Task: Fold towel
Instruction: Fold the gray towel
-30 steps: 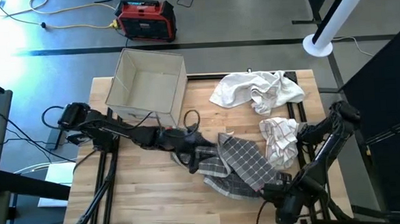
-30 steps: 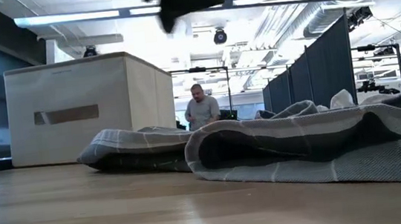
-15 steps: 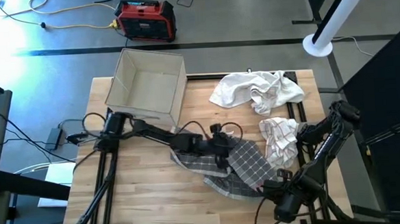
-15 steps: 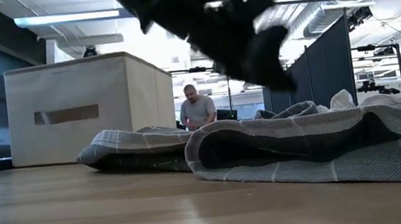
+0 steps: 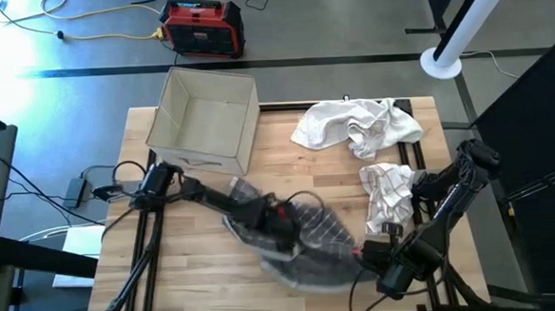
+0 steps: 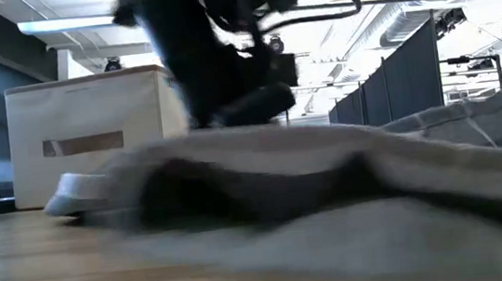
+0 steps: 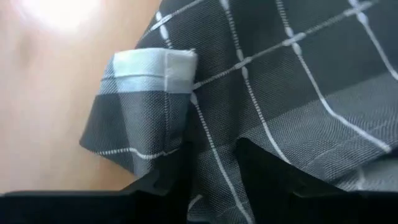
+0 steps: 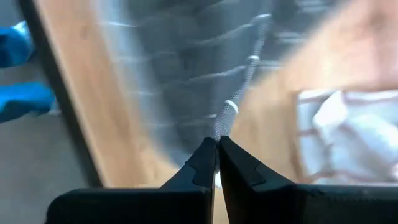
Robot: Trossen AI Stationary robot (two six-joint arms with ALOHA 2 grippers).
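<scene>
Towel: your grey checked towel point(image 5: 306, 249) lies bunched near the table's front edge, between the two claws.
Left gripper point(image 7: 211, 165): fingers pinching a fold of the towel.
Right gripper point(image 8: 216, 155): fingers pressed together, apparently nipping the towel's edge, though blur hides the contact.
Progress: no neat fold shows; you have the flattening and folding left.
Nearby: other cloths point(image 5: 357, 127) lie beyond the right gripper.

Bare wooden table point(image 5: 184, 275) at front left, box point(image 5: 204, 121) (open-topped) blocking back left, towels point(image 5: 357, 127) crowding right
</scene>
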